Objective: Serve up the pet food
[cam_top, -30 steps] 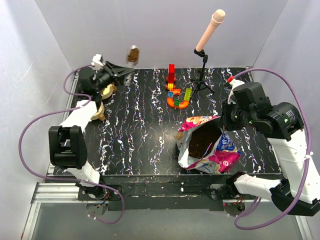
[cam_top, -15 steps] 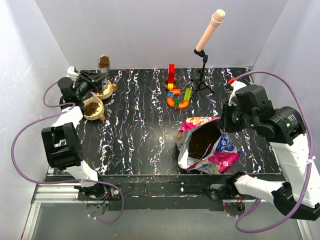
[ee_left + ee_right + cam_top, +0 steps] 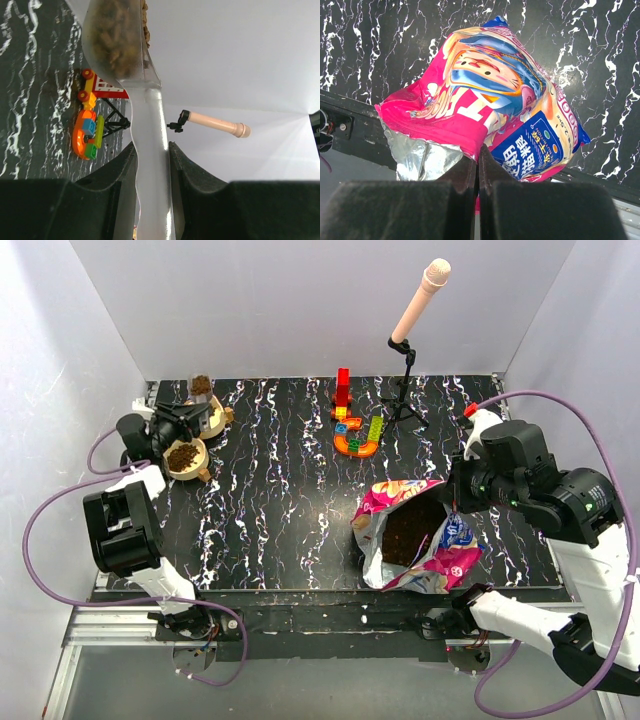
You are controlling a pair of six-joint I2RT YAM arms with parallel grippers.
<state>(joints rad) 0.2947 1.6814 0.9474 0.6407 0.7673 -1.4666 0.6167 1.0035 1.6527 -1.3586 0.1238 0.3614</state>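
Well, small dark brown kibble.

The right gripper pinches the pink edge of the pet food bag, over the black marbled table.

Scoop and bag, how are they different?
The scoop is small and clear; the bag is big, pink and blue. The left gripper holds the scoop up in the air; the bag sits on the table, its edge pinched by the right gripper. Both hold brown kibble.
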